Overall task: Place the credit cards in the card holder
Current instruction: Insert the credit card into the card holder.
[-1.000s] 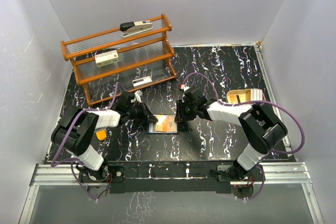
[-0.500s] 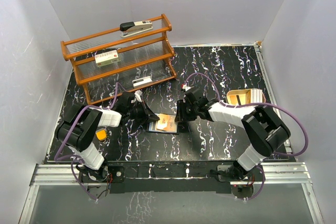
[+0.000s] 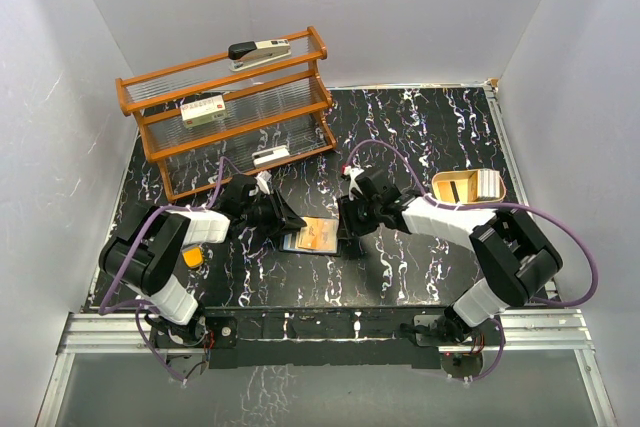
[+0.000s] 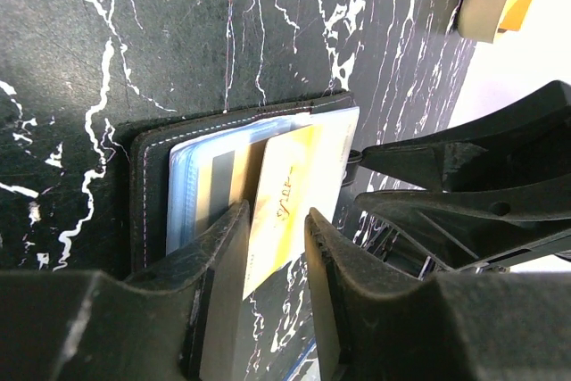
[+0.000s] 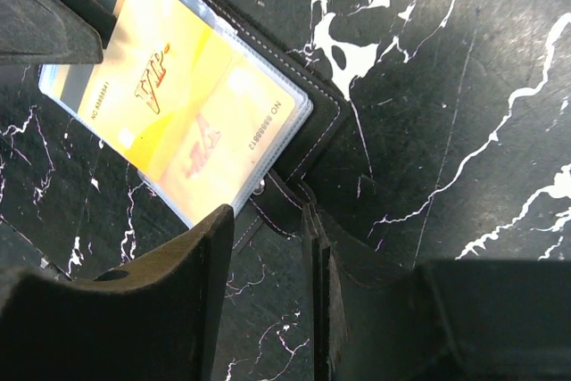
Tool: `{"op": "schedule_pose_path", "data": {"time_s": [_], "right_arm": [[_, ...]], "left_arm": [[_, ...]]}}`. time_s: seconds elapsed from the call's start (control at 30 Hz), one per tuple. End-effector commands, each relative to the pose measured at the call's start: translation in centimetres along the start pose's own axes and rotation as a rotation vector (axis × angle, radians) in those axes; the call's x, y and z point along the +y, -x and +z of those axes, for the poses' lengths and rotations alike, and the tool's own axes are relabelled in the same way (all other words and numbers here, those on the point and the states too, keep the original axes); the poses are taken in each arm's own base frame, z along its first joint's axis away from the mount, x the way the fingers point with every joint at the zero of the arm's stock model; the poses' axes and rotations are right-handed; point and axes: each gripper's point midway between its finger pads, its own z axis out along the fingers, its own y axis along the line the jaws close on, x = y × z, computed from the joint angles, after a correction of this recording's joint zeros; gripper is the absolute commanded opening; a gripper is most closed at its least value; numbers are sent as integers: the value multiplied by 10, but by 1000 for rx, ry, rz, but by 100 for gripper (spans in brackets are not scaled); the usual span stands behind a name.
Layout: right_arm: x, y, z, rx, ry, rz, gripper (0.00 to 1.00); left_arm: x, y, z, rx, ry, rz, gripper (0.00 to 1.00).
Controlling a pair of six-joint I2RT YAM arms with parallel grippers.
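Note:
The black card holder [image 3: 298,240] lies open on the table between my two grippers. An orange card [image 3: 320,235] lies on its bluish lining. In the left wrist view the orange card [image 4: 294,185] pokes out of the holder [image 4: 147,185], its near corner between my left gripper's [image 4: 275,216] parted fingers. A second card with a dark stripe [image 4: 219,176] sits in a pocket beside it. My right gripper [image 5: 266,216] is open, its fingers either side of the holder's snap strap [image 5: 281,202], next to the orange card [image 5: 178,104]. In the top view the left gripper [image 3: 287,222] and right gripper [image 3: 346,231] flank the holder.
A wooden rack [image 3: 235,112] with a stapler [image 3: 260,50] on top stands at the back left. A tan tray [image 3: 466,185] sits at the right. A small orange block [image 3: 192,257] lies by the left arm.
Both grippers stayed at the holder. The holder and orange card stayed in about the same place, and the right arm's elbow swung right.

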Motion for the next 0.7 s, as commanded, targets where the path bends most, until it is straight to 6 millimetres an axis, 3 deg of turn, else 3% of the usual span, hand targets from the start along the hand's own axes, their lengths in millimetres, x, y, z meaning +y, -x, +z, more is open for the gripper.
{"op": "schedule_pose_path", "data": {"time_s": [0.0,0.43,0.67], "right_arm": [[11,5,3,-33,64,-19,35],[26,-1,13,-17,115,4,34],[37,-3,20,-12,124,-4,33]], "left_arm": [[5,-6,-3,17,8,-9,29],[-1,-18,6,51,-10,-8,17],[-13,-21,6,60,-36,-5,16]]}}
